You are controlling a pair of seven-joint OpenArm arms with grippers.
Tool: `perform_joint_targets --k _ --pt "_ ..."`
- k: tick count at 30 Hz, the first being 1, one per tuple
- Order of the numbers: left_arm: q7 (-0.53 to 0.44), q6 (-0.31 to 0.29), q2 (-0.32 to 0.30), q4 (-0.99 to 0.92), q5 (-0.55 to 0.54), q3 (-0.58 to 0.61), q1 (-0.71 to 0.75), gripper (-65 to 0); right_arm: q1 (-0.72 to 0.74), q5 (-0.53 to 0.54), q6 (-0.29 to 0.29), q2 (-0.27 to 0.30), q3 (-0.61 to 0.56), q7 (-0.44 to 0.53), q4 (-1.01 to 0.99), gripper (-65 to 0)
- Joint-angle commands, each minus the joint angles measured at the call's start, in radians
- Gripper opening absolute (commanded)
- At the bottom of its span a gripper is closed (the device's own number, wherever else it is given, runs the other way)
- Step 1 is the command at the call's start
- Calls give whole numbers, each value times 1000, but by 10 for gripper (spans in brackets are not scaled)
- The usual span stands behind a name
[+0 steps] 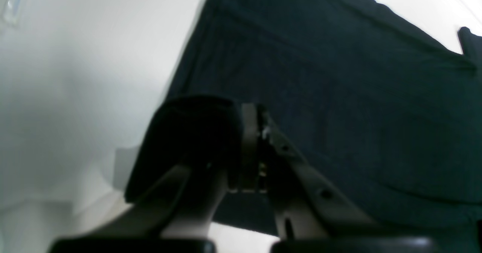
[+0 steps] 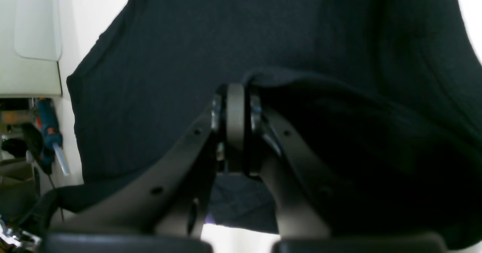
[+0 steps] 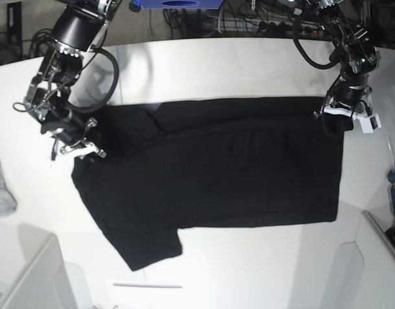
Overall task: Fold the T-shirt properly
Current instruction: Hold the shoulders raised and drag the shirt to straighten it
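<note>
Two tools, left tool (image 3: pixel 334 117) and right tool (image 3: pixel 78 145), are each pinched shut on an edge of the black T-shirt (image 3: pixel 229 167) spread across the white worktop (image 3: pixel 249 64); you should expect limp, light cloth, best gripped at corners.

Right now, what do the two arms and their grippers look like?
Both arms are black with exposed black cables looping along them. The left gripper carries a white block at its wrist. The right gripper has dark tapering fingers with small round holes and a grey central piece.
</note>
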Motion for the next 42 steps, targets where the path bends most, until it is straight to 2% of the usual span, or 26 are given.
perform_joint_targets --k 1,5,9,12,19,22,24,25,28,30,32,35,36,39,42 --pt "-21 -1 -15 11 -12 -3 -12 -650 23 20 7 8 0 19 14 -650" --pt "-21 -1 -15 -20 -11 -3 -41 -650 32 16 6 17 -2 51 9 -650" --pt "-21 -1 -32 -61 -11 3 -55 -650 35 -49 6 22 -2 53 9 -650" --pt "-21 -1 -55 -63 -11 42 -60 -650 35 -50 6 22 -2 51 9 -650" --pt "-21 -1 -54 -63 -11 52 -61 -650 30 -50 6 22 7 48 9 -650" --pt "-21 -1 -54 -58 -12 52 -61 -650 30 -50 6 22 9 50 9 -459" --pt "-21 -1 -54 -55 -12 52 -60 -555 30 -50 6 22 10 51 9 -363" --pt "-21 -1 -54 -53 -12 52 -58 -499 30 -50 6 22 13 51 9 -335" --pt "-21 -1 -57 -52 -14 51 -58 -327 29 -49 6 22 66 51 18 -341" --pt "-21 -1 -57 -29 -19 26 -47 -252 26 -49 6 20 105 51 28 -354" --pt "-21 -1 -49 16 -19 -18 -34 -217 -2 -49 6 20 136 51 61 -359" --pt "-21 -4 -29 83 -20 -69 16 -207 -62 -52 4 -4 174 51 166 -359" --pt "-21 -4 -19 100 -20 -80 32 -207 -85 -53 -7 -17 194 51 207 -359" --pt "-21 -7 9 119 -20 -126 91 -207 -163 -53 -88 -61 237 51 319 -350" --pt "-21 -8 34 117 -20 -169 129 -207 -224 -52 -120 -90 254 51 344 -348"
